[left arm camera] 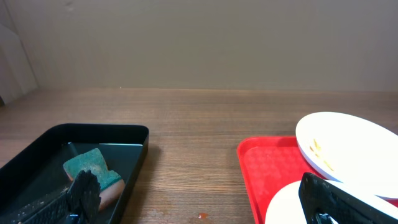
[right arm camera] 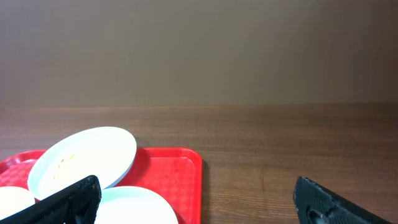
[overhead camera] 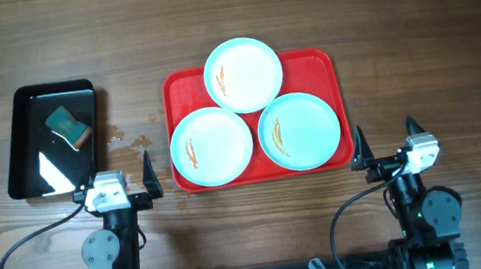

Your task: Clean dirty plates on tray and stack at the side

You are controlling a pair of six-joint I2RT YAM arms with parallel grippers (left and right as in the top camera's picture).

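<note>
Three pale plates lie on the red tray [overhead camera: 321, 65], each with orange-brown streaks. The back plate [overhead camera: 243, 74] rests tilted on the red tray's back rim. My left gripper [overhead camera: 110, 173] stands open at the table's front, left of the tray, nothing between its fingers. In the left wrist view the left gripper [left arm camera: 199, 194] spans bare wood, the tray [left arm camera: 261, 168] to its right. My right gripper [overhead camera: 385, 133] is open and empty just right of the tray. The right wrist view shows the right gripper [right arm camera: 196, 194] beside the tray's corner [right arm camera: 180, 168].
A glossy black tray [overhead camera: 16, 149] sits at the left with a teal and orange sponge [overhead camera: 68, 126] in it. Small orange-brown spots [overhead camera: 134, 144] mark the wood between the two trays. Bare wood lies right of the red tray.
</note>
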